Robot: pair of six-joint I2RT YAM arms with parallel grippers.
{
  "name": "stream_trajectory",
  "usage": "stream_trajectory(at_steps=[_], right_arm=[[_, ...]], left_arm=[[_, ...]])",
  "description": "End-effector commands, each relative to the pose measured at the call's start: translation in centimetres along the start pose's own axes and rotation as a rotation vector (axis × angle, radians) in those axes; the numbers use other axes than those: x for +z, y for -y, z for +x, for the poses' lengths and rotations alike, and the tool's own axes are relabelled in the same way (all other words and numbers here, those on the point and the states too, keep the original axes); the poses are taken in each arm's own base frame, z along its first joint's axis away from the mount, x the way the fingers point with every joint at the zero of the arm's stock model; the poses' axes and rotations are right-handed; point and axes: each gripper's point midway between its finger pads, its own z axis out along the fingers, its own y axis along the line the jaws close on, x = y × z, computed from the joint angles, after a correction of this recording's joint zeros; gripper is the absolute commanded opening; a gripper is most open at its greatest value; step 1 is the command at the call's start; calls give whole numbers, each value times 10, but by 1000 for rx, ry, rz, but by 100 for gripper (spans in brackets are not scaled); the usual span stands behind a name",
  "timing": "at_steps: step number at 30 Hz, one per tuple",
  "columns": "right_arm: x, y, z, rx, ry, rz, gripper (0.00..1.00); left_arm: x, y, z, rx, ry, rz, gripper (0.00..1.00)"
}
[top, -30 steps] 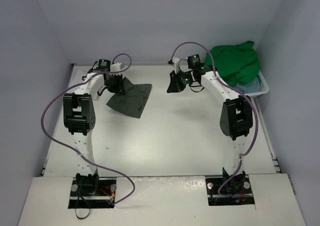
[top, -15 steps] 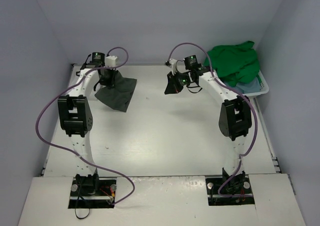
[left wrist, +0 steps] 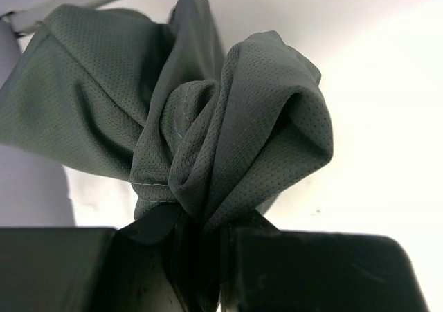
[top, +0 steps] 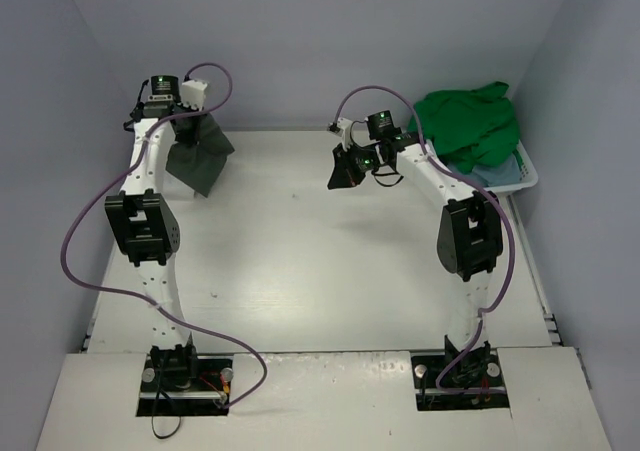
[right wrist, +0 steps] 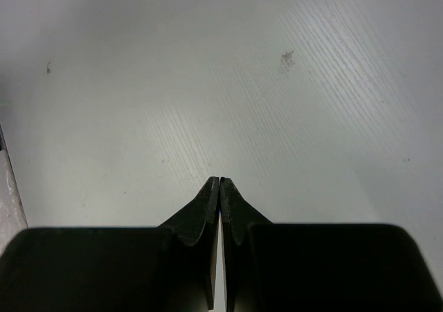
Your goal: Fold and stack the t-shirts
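Our left gripper (left wrist: 201,232) pinches the soft, floppy grey shirt (left wrist: 235,132) at ten o'clock. Our right gripper (right wrist: 220,187) is closed, empty. We'd grab corners.

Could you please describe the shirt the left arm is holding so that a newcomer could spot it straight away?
Start at the white table's far left corner, where the left arm reaches. A bunched dark grey shirt hangs pinched in its hand. It is dark and held, unlike the bright green shirt heaped on the basket at far right.
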Motion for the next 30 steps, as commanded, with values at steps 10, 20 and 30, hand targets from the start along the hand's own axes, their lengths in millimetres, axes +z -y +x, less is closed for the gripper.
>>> stream_trajectory(at_steps=[10, 20, 30], right_arm=[[2, -13, -13, -42, 32, -41, 0], [10, -14, -10, -38, 16, -44, 0], [15, -19, -9, -43, 9, -53, 0]], left_arm=[[0, -36, 2, 40, -20, -65, 0], [-13, -72, -6, 6, 24, -134, 0], [-27, -82, -18, 26, 49, -175, 0]])
